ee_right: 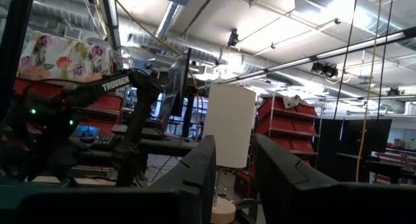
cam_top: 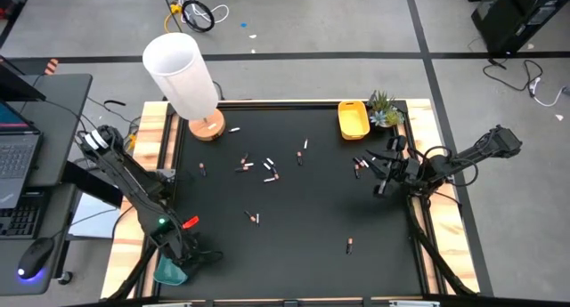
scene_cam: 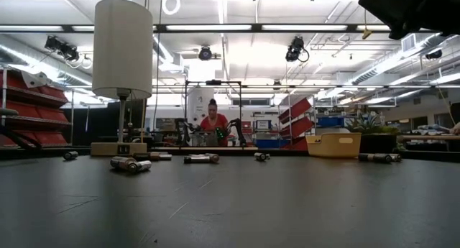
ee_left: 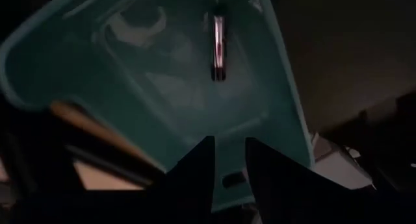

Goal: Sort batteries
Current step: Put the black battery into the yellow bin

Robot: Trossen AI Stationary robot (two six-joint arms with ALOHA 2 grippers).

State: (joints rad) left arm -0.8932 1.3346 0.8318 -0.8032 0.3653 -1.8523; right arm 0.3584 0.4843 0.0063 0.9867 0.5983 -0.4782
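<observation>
Several batteries [cam_top: 258, 167] lie scattered on the black mat, some white, some dark with pink ends; the low view shows them lying on their sides [scene_cam: 129, 164]. One light battery with a dark end lies inside the teal tray [ee_left: 162, 87], which sits at the table's near left corner [cam_top: 167, 273]. My left gripper [ee_left: 227, 162] hangs open above that tray [cam_top: 185, 262], nothing between its fingers. My right gripper [cam_top: 380, 178] waits at the right side of the mat, tilted upward and open [ee_right: 234, 178], holding nothing.
A yellow tray [cam_top: 353, 120] and a small plant [cam_top: 385, 111] stand at the far right. A lamp with a white shade [cam_top: 189, 76] stands at the far left on a wooden base. A person [scene_cam: 213, 120] sits in the room beyond the table.
</observation>
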